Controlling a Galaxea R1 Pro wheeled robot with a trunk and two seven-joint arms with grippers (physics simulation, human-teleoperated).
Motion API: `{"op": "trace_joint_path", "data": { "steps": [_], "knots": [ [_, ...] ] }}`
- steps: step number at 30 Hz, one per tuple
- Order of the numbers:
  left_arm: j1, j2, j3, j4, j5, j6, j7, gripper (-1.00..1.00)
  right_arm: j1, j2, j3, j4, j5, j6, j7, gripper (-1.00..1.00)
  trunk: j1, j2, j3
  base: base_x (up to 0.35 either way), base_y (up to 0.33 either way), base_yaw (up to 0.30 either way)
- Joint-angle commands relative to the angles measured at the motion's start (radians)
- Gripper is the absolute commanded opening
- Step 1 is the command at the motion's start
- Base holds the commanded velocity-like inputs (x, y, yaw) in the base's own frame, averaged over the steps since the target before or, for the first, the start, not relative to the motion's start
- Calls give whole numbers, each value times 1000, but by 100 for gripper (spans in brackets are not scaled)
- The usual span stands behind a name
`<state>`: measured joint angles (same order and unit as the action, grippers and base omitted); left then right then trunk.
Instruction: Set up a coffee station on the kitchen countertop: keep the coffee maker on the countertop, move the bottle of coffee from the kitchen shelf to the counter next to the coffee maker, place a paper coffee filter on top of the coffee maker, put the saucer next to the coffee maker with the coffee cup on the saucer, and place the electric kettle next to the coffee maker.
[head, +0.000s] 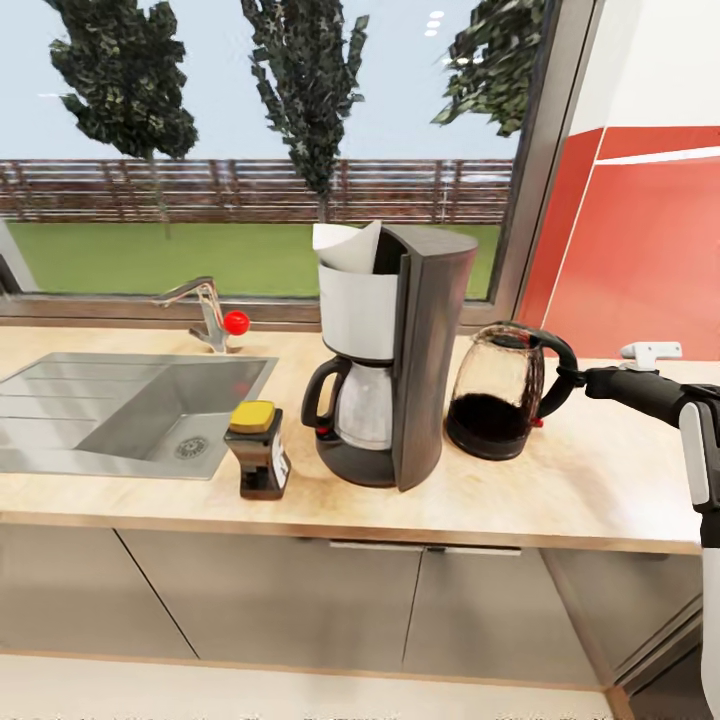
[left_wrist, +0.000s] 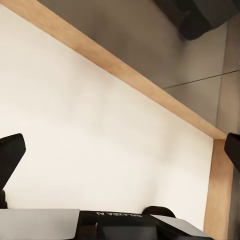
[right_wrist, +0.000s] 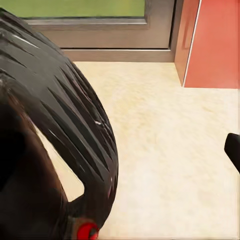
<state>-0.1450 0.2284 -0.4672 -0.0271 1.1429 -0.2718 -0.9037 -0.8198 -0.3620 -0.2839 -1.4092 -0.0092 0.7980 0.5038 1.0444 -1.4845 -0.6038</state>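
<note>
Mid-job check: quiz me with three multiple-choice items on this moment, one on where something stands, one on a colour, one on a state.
1. Where does the electric kettle stand?
A. In the sink
B. On the countertop, at the coffee maker's right in the head view
C. On the floor

2. What colour is the lid of the bottle of coffee?
A. Yellow
B. Blue
C. White

3. What lies in the top of the coffee maker?
A. A coffee cup
B. Nothing
C. A paper coffee filter

Answers:
1. B: the kettle sits on the countertop close beside the machine, with the right gripper at its handle.
2. A: the cap on the small dark bottle is yellow.
3. C: the white paper coffee filter stands out of the top of the machine.
</note>
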Motion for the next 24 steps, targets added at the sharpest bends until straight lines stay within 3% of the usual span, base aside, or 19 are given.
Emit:
{"op": "trace_joint_path", "data": {
  "steps": [1,9,12,15,17,24],
  "knots": [
    [-1,0,-8,0,6,-6,-1,100,-1,0,-1,-1,-1,6,4,100,0,-1,-1,-60,0,0],
    [0,0,-9,1,6,-5,0,100,-1,0,-1,-1,-3,6,16,100,0,-1,-1,-231,45,0],
    [-1,0,-10,1,6,-5,0,100,-1,-2,-2,1,6,4,115,100,0,-1,-1,-316,73,0],
    [0,-1,-10,0,6,-5,0,100,-1,-4,-2,1,8,3,152,100,0,-1,-1,-319,74,0],
    [-1,-1,-10,0,6,-6,1,100,30,-7,-4,-4,10,-3,215,100,0,-1,-1,-320,74,0],
    [0,-2,-11,1,6,-6,1,100,75,-10,-4,-17,11,-69,281,100,0,-1,-1,-322,75,0]
  ]
}}
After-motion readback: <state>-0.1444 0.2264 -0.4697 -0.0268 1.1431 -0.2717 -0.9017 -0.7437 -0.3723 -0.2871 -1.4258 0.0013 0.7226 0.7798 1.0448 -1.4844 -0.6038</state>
